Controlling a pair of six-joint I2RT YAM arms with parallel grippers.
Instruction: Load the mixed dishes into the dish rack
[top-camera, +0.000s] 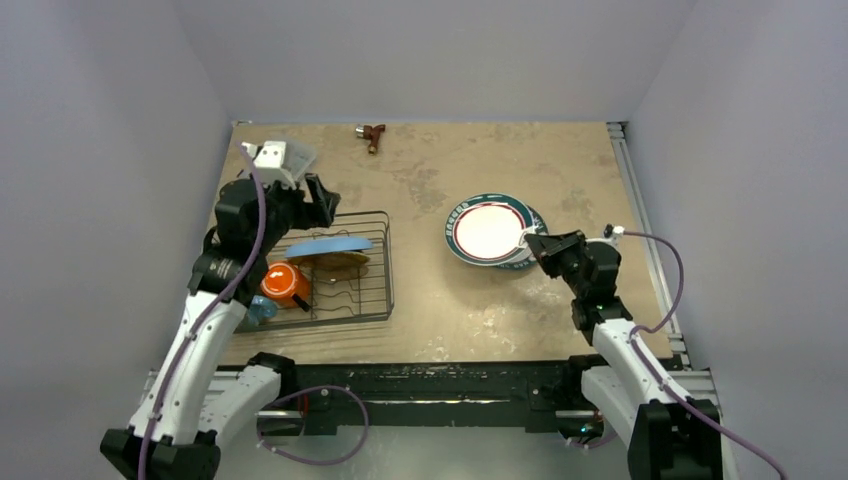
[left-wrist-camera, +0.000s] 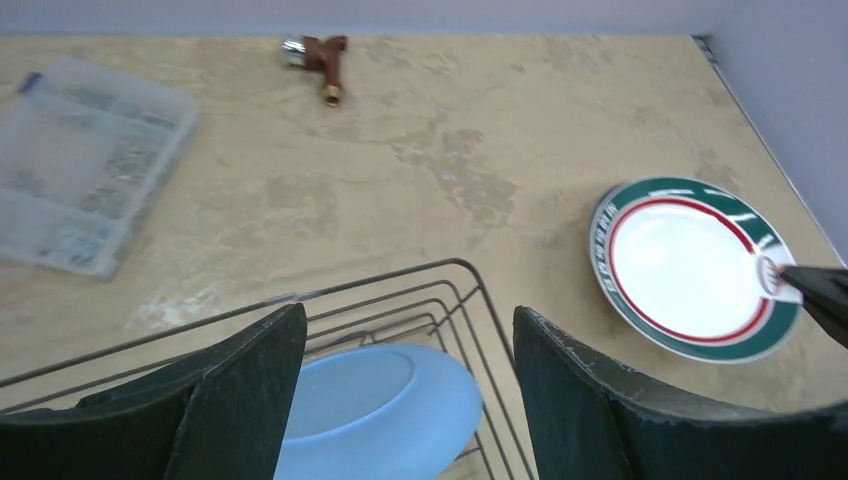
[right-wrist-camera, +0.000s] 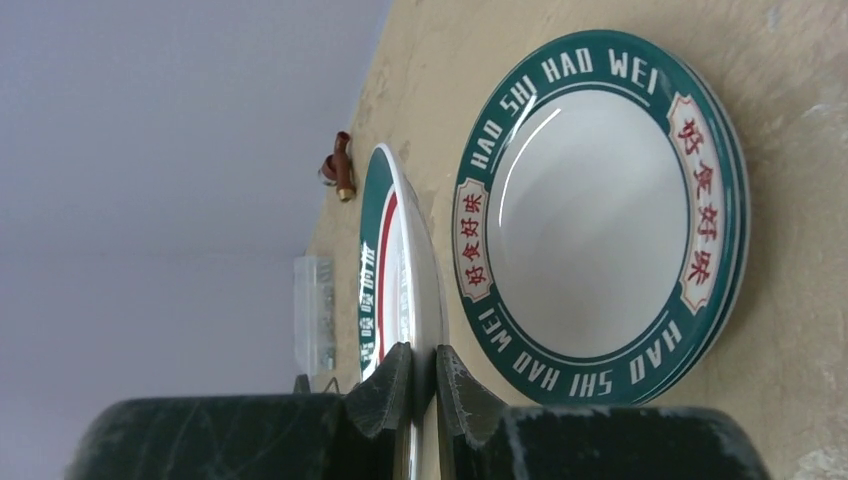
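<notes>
Two green-rimmed plates are on my right. My right claw (right-wrist-camera: 424, 350) pinches the rim of the top plate (right-wrist-camera: 400, 270), holding it just above the bottom plate (right-wrist-camera: 590, 220) on the table (top-camera: 440, 170). My left claw (left-wrist-camera: 410, 320) hangs open over the dish rack (top-camera: 375, 270), above the light blue plate (left-wrist-camera: 370, 410).

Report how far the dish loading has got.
Done: the blue plate, yellow plate and orange mug sit in the rack, and a blue mug shows beside the orange one. In hand: the right jaws are shut on the rim of a green-rimmed plate, holding it off a second matching plate on the table. Left: both of those are yet to be racked. The left jaws hang open over the rack.
</notes>
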